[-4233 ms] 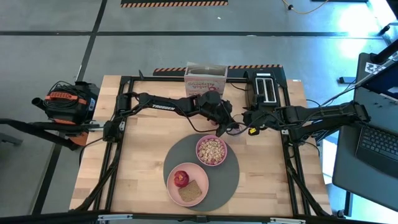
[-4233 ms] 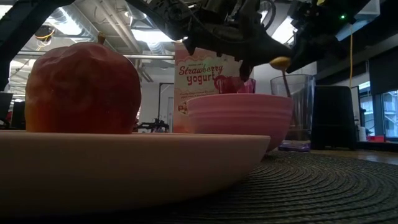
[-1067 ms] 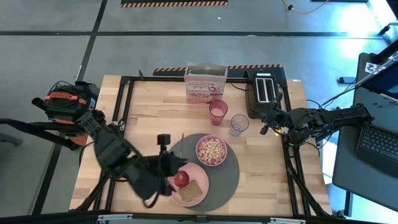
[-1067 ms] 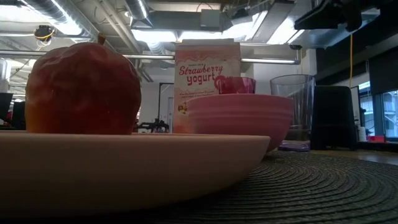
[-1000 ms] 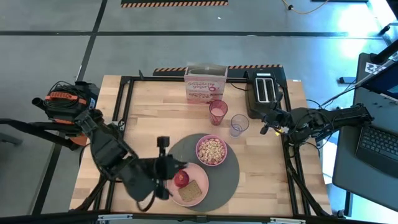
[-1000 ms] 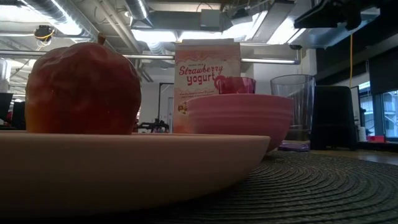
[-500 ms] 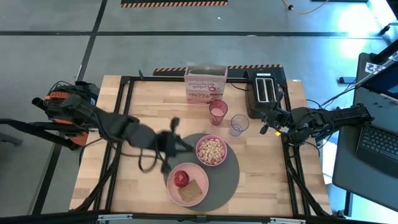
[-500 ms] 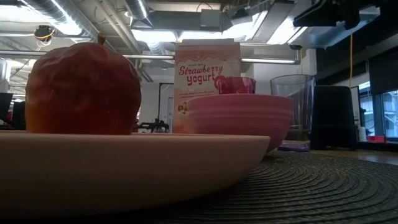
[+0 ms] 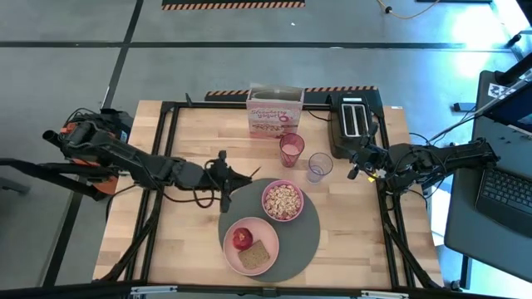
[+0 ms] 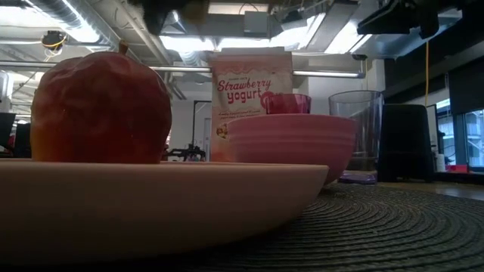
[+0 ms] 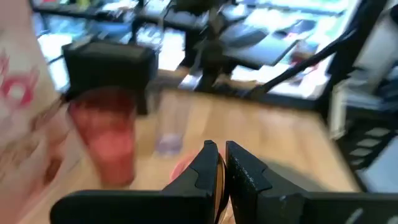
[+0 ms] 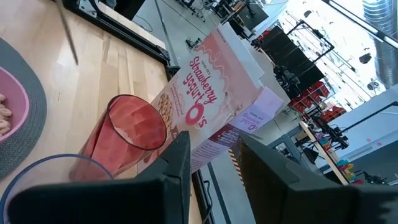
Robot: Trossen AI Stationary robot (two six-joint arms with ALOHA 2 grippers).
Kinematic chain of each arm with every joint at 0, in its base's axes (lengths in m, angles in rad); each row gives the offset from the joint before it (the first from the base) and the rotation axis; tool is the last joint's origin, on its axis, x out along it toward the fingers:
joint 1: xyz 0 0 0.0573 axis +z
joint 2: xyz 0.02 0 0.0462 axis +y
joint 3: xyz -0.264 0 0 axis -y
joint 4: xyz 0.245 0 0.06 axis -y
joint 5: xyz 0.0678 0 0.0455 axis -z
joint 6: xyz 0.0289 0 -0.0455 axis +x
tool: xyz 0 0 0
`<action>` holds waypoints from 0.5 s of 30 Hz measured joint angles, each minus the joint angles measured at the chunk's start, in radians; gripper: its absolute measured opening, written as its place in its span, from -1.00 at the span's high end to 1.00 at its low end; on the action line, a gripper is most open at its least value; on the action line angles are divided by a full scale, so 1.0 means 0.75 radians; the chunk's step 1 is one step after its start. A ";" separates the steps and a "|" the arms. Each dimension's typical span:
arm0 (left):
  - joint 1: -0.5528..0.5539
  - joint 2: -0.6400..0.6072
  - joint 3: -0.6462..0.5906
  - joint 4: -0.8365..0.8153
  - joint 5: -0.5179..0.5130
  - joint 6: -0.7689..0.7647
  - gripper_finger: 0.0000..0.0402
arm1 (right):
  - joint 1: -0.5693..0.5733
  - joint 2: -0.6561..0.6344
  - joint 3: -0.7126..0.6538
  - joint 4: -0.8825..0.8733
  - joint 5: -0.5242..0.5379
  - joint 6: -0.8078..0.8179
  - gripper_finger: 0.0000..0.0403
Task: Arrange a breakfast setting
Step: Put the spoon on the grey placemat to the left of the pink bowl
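A: How far along is the breakfast setting?

B: Mostly laid, I judge; the round mat [image 9: 283, 237] lies on the counter [image 9: 191, 241] with the pink bowl [image 9: 283, 200] of cereal on its far part and the pink plate [image 9: 251, 246] on its near part; the apple [image 9: 242, 238] and toast [image 9: 255, 256] sit on the plate.

A: And the drinks?

B: The pink tumbler [image 9: 292, 149] and clear glass [image 9: 319, 166] stand just behind the mat; the cereal box [image 9: 274, 113] is upright at the back edge.

A: What is left?

B: Probably the spoon; a thin dark sliver shows at the left gripper [image 9: 236, 176] beside the mat's left edge, its fingers clenched nearly together, but I cannot tell what it is; the right gripper [image 9: 356, 164] waits near the glass with its fingers spread and grasping nothing.
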State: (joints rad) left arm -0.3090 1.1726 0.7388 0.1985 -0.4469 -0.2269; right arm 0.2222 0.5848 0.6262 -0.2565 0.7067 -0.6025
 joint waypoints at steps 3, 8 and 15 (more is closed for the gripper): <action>-0.023 0.078 -0.031 0.006 -0.085 -0.044 0.92 | 0.000 0.000 0.000 0.000 0.000 0.000 0.49; -0.028 0.246 -0.033 0.050 -0.114 -0.058 0.92 | 0.000 0.000 0.000 0.001 0.000 -0.001 0.49; -0.009 0.414 -0.033 0.058 -0.118 -0.069 0.92 | 0.000 0.004 0.001 -0.001 0.000 -0.002 0.49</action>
State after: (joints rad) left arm -0.3157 1.4828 0.7143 0.2416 -0.5358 -0.2783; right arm 0.2222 0.5876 0.6266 -0.2569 0.7067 -0.6037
